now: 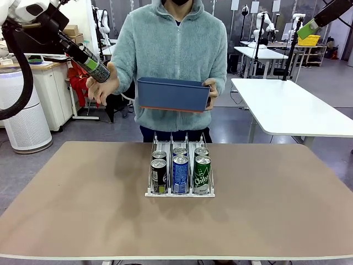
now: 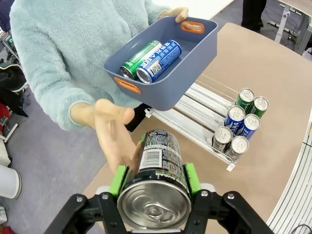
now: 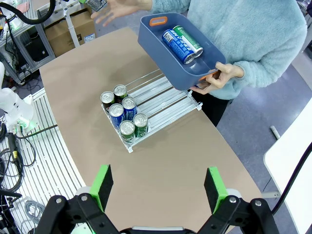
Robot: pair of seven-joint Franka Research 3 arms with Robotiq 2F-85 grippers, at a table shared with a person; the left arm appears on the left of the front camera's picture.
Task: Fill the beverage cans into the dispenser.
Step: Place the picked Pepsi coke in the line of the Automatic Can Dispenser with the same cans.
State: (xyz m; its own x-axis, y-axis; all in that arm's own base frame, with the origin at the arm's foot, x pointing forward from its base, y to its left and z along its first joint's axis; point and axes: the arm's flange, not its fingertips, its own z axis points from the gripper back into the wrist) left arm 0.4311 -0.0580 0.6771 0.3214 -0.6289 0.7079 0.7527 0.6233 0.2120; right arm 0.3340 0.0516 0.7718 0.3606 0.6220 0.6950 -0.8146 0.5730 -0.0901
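I hold my left gripper [image 2: 156, 179] clamped on a black-and-green can [image 2: 158, 158], its long axis along the fingers, with the rack [image 2: 200, 109] below and to the right, while my right gripper [image 3: 158, 187] has its fingers apart.

Bright, even overhead light, with soft shadows on the tan matte desk [image 1: 83, 210]. Wrist views bend at the edges.

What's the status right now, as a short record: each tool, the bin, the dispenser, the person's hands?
left tool: shut on black-and-green can, raised high on the robot's left
right tool: open, empty, high above the table
bin: held up beyond the dispenser by holding hand; green can and blue can lie inside, side by side
dispenser: six cans, two per lane, at the front end
free hand: open, next to the black-and-green can
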